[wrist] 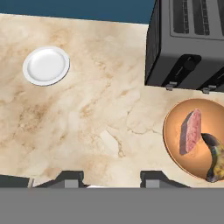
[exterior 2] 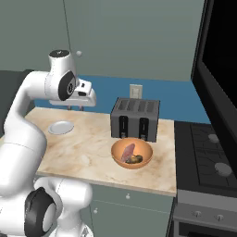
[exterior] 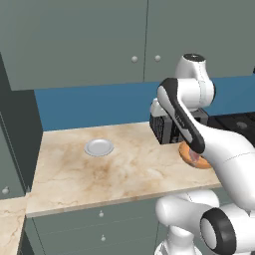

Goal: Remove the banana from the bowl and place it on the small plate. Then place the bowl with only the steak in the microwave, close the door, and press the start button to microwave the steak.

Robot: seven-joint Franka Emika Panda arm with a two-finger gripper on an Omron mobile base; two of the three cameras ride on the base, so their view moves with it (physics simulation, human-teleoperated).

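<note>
I am on the first step: getting the banana (wrist: 214,158) out of the bowl (wrist: 175,144). My gripper (wrist: 112,178) hangs high over the counter (wrist: 87,127), holding nothing, its fingers spread wide. In the hand view the banana lies at about 3 o'clock from it, beside the steak (wrist: 191,132). The plate (wrist: 46,65) is at 11 o'clock. Next I should move over the banana and go down.
</note>
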